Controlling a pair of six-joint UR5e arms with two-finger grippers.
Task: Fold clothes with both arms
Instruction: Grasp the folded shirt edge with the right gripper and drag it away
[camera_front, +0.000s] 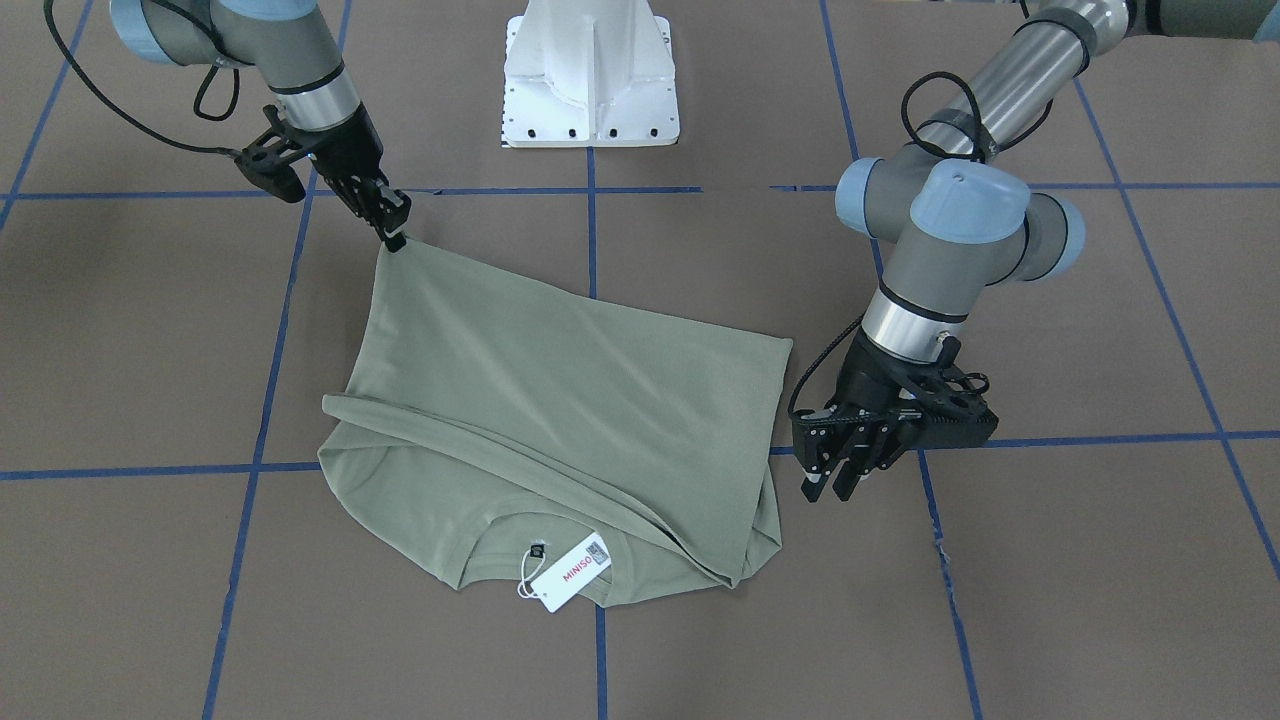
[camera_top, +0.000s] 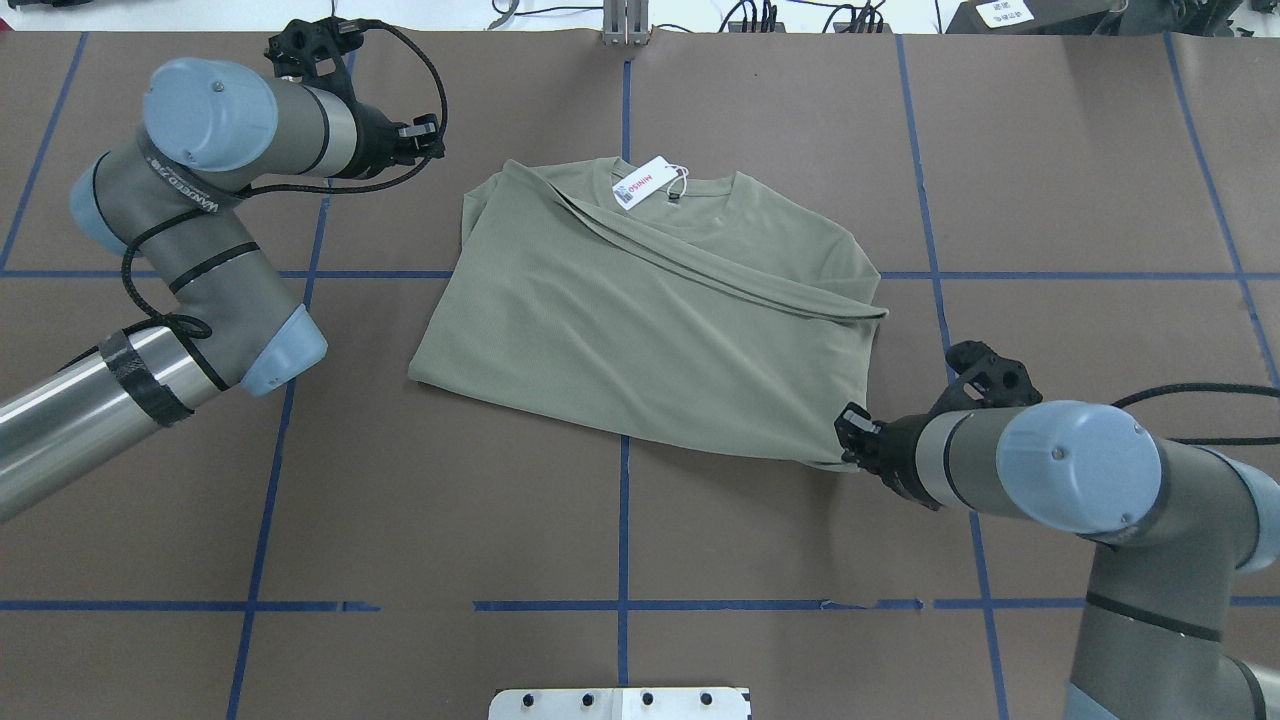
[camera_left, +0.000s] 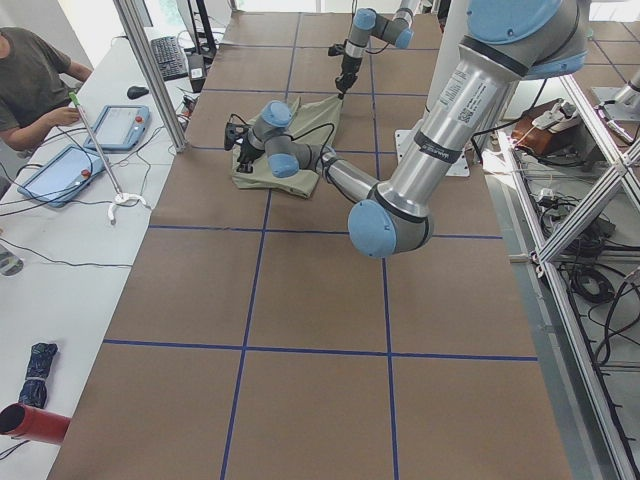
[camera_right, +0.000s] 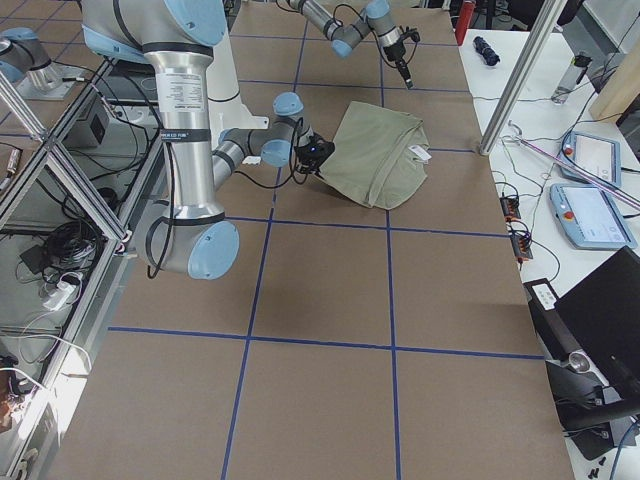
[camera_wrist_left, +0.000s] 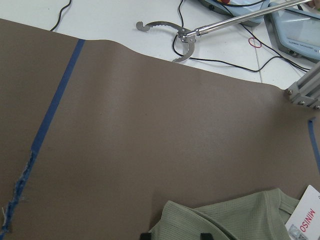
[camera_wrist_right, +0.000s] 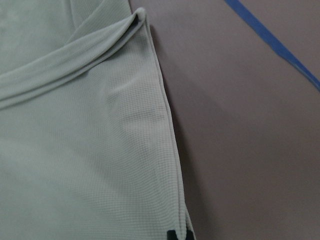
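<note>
The table (camera_top: 760, 520) lay under brown sheeting crossed by a grid of blue tape (camera_top: 622, 520), with a white bench (camera_left: 60, 250) running along its far side, where an operator (camera_left: 30, 75) sat by two control tablets (camera_left: 120, 125). The left arm (camera_front: 950, 230) bent down over the table's left half, and the right arm (camera_front: 270, 50) reached in from the opposite side. Between them the sage-green knit shirt (camera_front: 560, 400) lay near the table's middle, collar toward the bench, its lower half drawn diagonally over the chest in a long ridge. The white pedestal base (camera_front: 590, 80) stood at the robot's edge, well apart from the shirt.

The left gripper (camera_front: 830, 490) hung just beside the shirt's shoulder edge, fingers parted and holding nothing (its two tips framed the shoulder in the wrist view). The right gripper (camera_front: 396, 238) was pinched closed on the hem corner, which rose to a taut peak. The white "MINISO" hang tag (camera_front: 570, 572) rested on the collar. A metal grabber tool (camera_wrist_left: 185, 37) lay on the bench.
</note>
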